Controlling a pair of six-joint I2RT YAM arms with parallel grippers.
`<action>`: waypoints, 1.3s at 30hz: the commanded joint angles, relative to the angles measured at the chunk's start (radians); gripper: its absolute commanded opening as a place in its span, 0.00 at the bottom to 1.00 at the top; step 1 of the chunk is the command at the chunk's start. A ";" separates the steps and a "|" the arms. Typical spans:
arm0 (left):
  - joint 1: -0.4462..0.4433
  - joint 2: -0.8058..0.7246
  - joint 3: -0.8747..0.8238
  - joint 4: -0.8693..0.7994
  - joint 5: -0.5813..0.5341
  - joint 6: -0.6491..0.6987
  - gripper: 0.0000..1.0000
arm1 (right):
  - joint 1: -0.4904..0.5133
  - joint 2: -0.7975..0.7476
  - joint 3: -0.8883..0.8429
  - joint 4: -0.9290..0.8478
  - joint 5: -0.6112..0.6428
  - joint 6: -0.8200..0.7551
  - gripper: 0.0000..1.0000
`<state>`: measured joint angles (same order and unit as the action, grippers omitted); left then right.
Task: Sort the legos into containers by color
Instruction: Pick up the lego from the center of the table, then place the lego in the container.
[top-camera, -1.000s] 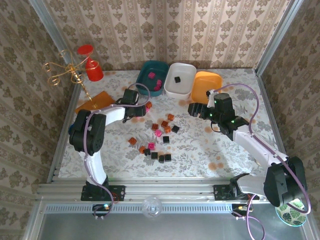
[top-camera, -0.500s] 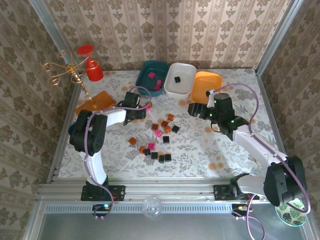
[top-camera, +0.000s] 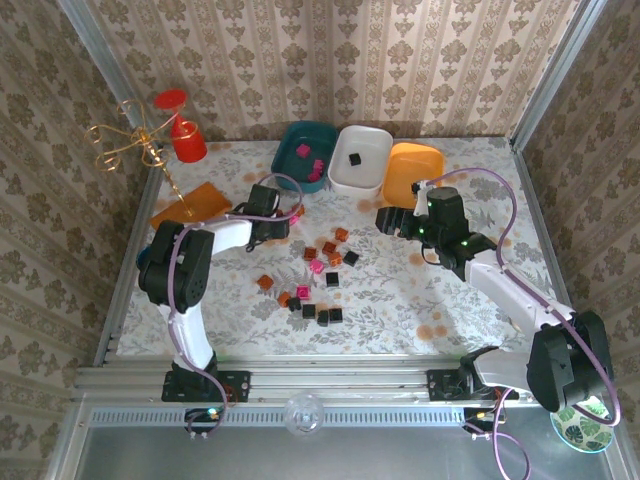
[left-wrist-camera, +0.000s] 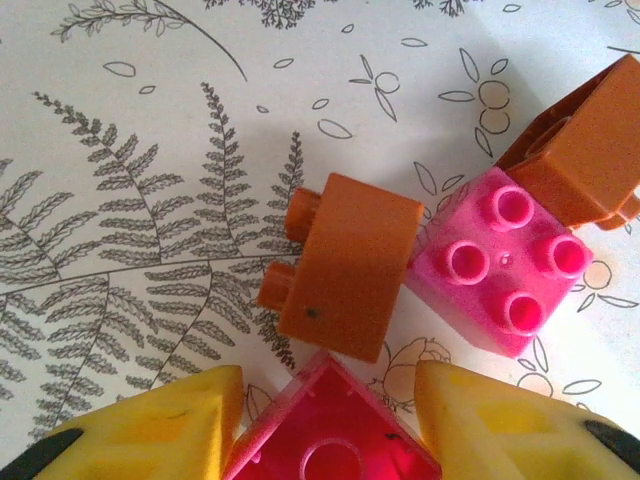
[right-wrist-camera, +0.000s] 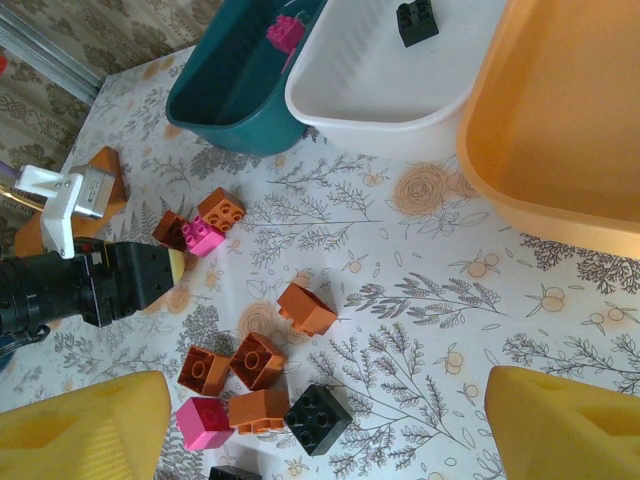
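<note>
A red cup (top-camera: 188, 142) stands beside a gold wire stand (top-camera: 152, 152), near a flat orange slab (top-camera: 197, 205).

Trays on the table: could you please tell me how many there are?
3, in a row at the far edge: dark teal tray leftmost, white tray in the middle, orange tray rightmost. None seems hidden.

The worktop (top-camera: 400, 290) wears a pale cloth printed with flowers and ferns. Along its far edge three containers stand side by side: a teal tray (top-camera: 283, 148), a white tray (top-camera: 355, 185) and an orange tray (top-camera: 412, 175). At the far left are a red cup (top-camera: 187, 140) and a gold wire stand (top-camera: 125, 145), with a flat orange slab (top-camera: 190, 205) nearer. Loose legos (top-camera: 317, 266) in pink, black and orange-brown are scattered across the middle. At the far left of that cluster, a pink brick (left-wrist-camera: 320, 440) sits just beside an orange brick (left-wrist-camera: 345, 265).
</note>
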<state>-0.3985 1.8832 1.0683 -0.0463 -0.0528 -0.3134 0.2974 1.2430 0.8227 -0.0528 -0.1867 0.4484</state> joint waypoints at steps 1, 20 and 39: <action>0.002 -0.067 -0.036 -0.021 -0.016 0.006 0.45 | 0.000 -0.032 -0.011 -0.017 0.023 0.008 0.84; 0.012 0.077 0.423 -0.092 -0.016 0.074 0.44 | 0.118 -0.144 -0.132 -0.029 0.064 0.061 0.84; 0.006 0.325 0.964 -0.397 0.025 0.165 0.77 | 0.250 -0.064 -0.115 -0.090 0.210 0.035 0.84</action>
<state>-0.3801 2.3524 2.1025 -0.4271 -0.0475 -0.1780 0.5388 1.1568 0.6670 -0.1326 -0.0219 0.4938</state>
